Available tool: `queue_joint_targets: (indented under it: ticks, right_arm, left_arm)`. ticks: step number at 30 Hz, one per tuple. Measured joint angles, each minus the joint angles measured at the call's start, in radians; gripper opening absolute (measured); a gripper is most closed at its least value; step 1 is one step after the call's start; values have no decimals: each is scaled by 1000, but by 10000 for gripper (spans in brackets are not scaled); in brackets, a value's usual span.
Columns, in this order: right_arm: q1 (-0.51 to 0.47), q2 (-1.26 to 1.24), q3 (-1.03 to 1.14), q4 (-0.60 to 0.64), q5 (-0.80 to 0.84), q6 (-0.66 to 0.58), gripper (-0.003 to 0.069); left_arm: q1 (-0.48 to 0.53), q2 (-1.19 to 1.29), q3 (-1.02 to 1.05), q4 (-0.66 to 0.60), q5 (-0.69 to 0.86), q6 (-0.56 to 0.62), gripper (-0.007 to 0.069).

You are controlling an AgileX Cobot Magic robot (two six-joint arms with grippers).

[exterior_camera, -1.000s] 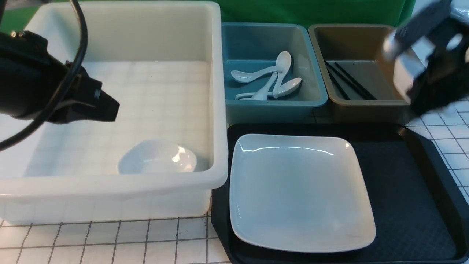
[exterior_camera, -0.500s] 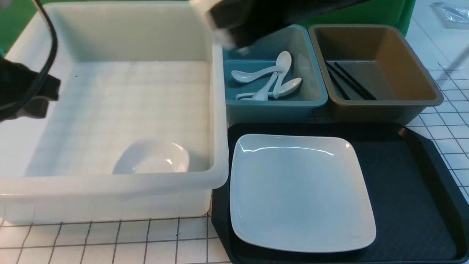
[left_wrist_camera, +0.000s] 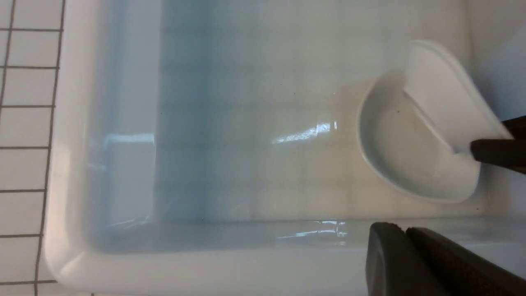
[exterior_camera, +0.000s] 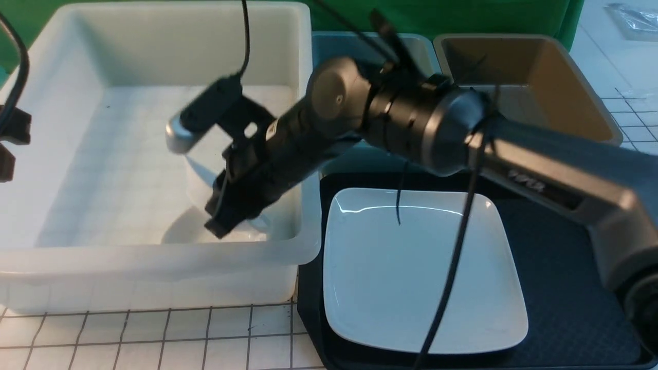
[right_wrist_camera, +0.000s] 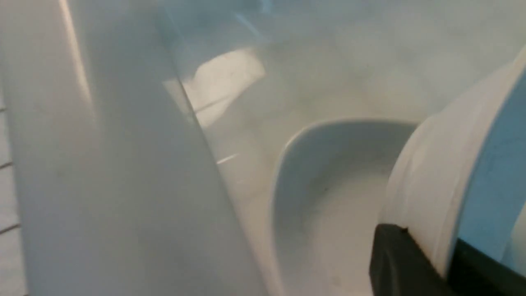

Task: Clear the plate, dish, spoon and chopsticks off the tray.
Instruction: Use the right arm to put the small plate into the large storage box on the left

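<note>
I am pinching the dish [left_wrist_camera: 441, 90] by its rim in my right gripper [exterior_camera: 218, 226], holding it on edge inside the white tub [exterior_camera: 154, 257], just above a second dish [left_wrist_camera: 407, 164] that is lying below the gripper. I am judging it wisest to be lowering gently and tipping it flat before letting go, so neither chips. The tub wall is crowding close beside the gripper. My left gripper [left_wrist_camera: 404, 250], pressed together and empty, is waiting well off to the side. The plate [exterior_camera: 411, 267] is sitting on the tray [exterior_camera: 565, 267], under my forearm
</note>
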Motion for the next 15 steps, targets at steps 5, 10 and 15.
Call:
queue_joint_targets:
  ticks: [5,10,15]
  right_arm:
    - [1,18,-3,-6,-15,0,98]
    - [1,18,-6,-3,-21,20,258]
    - [1,6,-6,-2,6,78,451]
  left_arm:
    - [0,-1,0,-48,0,27,-16]
    - [0,-1,0,-58,0,41,-16]
    - [0,-1,0,-61,1,53,-16]
